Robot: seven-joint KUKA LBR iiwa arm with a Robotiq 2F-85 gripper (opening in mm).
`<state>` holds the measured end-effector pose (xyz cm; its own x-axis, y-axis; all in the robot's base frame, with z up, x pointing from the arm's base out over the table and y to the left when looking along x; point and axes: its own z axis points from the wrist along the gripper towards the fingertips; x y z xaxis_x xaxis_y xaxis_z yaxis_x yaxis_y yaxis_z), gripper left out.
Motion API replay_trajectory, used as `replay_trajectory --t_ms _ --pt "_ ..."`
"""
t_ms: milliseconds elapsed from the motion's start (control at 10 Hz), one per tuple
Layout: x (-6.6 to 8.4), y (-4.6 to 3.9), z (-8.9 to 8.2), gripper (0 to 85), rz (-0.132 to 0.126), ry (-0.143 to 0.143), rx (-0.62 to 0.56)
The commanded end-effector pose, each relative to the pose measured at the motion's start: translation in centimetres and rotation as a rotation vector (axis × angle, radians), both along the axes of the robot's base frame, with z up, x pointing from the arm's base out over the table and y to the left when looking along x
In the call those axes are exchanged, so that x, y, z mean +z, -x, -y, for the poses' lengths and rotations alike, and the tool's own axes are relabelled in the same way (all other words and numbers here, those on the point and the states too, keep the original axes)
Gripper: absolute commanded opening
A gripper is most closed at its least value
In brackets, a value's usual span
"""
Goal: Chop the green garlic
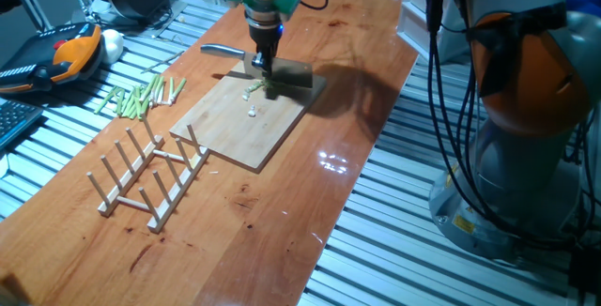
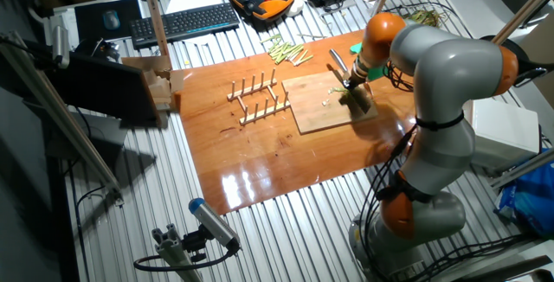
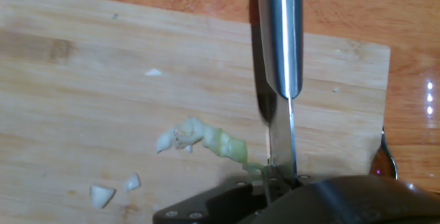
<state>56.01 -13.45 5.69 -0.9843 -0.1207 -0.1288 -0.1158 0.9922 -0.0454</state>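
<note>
Garlic sticks [image 1: 141,97] lie heaped at the table's [image 1: 282,240] left edge in one fixed view, with a wooden peg rack [image 1: 150,179] standing nearer the camera. Right of them sits the wooden cutting board [image 1: 235,128], and on it the green garlic [image 3: 216,141], a short pale stalk with loose whitish bits [image 3: 103,195] scattered to its left. A knife [image 3: 280,59] stands blade-down on the board, touching the stalk's right end. The claw [image 1: 260,62] grips the knife from above, fingers pinched on its blade.
</note>
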Motion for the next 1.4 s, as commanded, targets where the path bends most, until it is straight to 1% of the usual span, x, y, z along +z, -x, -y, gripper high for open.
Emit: replay_trajectory --t_ms 0,200,300,400,500,600,700,800,900,1000,1100,1200,1300 --pt "-0.4 0.55 -0.2 0.0 -0.007 -0.003 -0.002" --pt "0.4 0.59 -0.5 0.0 -0.026 -0.002 -0.007" --pt "1.0 0.33 -0.8 0.0 -0.033 0.001 -0.012" --pt "1.6 -0.08 -1.2 0.0 -0.041 0.002 -0.015" --pt "2.3 -0.66 -1.5 0.0 -0.051 0.000 -0.017" --pt "3.2 -1.41 -1.7 0.0 -0.067 -0.009 -0.017" --pt "4.1 -2.14 -2.1 0.0 -0.085 -0.026 -0.024" --pt "4.9 -2.75 -3.0 0.0 -0.087 -0.022 -0.034" --pt "5.5 -3.15 -4.1 0.0 -0.085 -0.024 -0.049" --pt "6.0 -3.47 -5.2 0.0 -0.089 -0.037 -0.064" --pt "6.8 -3.72 -6.9 0.0 -0.099 -0.055 -0.094" --pt "7.4 -3.82 -8.3 0.0 -0.100 -0.051 -0.119" --pt "7.7 -3.88 -9.3 0.0 -0.094 -0.036 -0.128"
